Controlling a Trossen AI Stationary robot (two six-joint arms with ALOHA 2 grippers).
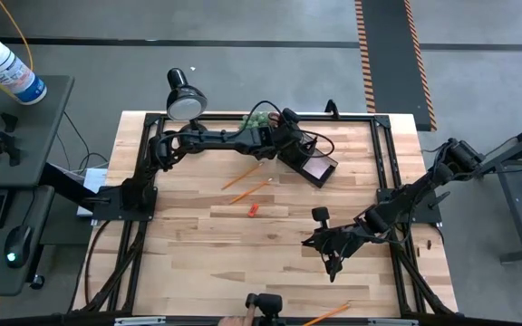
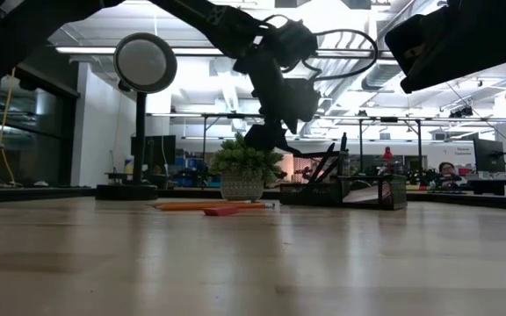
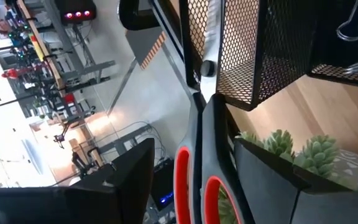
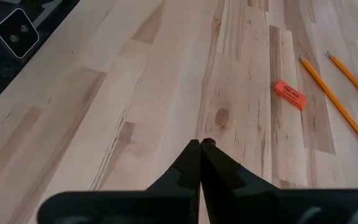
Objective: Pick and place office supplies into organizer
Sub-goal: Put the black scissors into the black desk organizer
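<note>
The left tool (image 1: 288, 141) reaches along the far edge of the counter (image 1: 198, 263) to the organizer (image 3: 253, 50), which stands near that edge beside the plant (image 1: 259, 118). Its fingers stand apart with the scissors (image 3: 181, 180) between them, handles towards the wrist and blades pointing at the mesh cup. That is the way scissors belong in a cup, point first. Whether the fingers press on the handles or have let go cannot be told, though the wide stance suggests release. A clip (image 3: 352, 25) lies in the low tray, the place for small things. The right tool (image 1: 333, 263) hangs over the right part of the counter towards the near edge, fingers together and holding nothing. It is probably kept well apart so the arms do not cross. Two pencils (image 1: 243, 177) and an orange eraser (image 1: 252, 210) lie mid-counter, between the two tools. Another pencil (image 1: 326, 315) lies at the near edge. These seem to be what is left to collect. The long ones would suit the cup and the eraser the tray.
</note>
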